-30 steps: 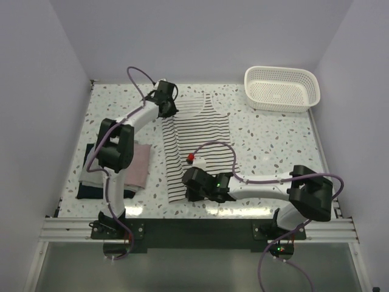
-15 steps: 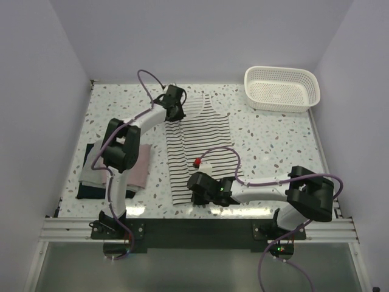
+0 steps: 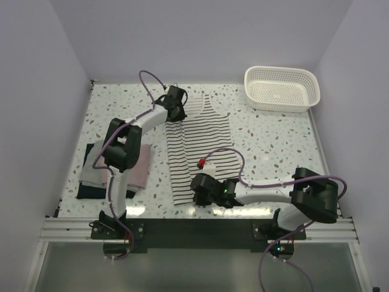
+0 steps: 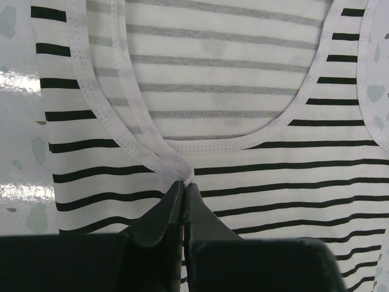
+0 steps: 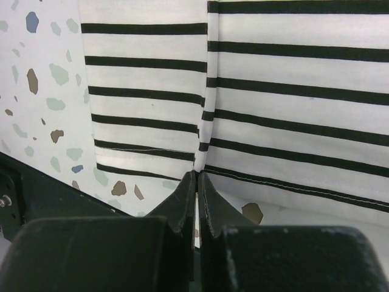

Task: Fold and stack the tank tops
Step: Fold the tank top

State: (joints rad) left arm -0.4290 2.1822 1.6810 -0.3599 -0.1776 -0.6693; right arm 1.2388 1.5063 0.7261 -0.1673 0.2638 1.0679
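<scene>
Left gripper (image 4: 183, 184) clamped on striped top (image 3: 197, 137) neckline, toward table (image 3: 273, 143) far edge; right gripper (image 5: 196, 175) clamped on hem, near edge.

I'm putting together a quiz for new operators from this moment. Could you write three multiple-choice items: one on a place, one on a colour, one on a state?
1. Where does the white basket stand?
A. at the far right corner of the table
B. at the near left corner
C. between the arms' bases

2. What colour is the tank top spread out mid-table?
A. plain pink
B. white with black stripes
C. plain navy

3. How are the left gripper and right gripper set?
A. both open above the cloth
B. both shut on that tank top
C. left open, right shut on the basket

Answers:
1 A: the overhead view shows it by the far right edge.
2 B: the stripes are clear in every view.
3 B: each wrist view shows closed fingers pinching striped cloth, left at the neckline, right at the hem.
</scene>
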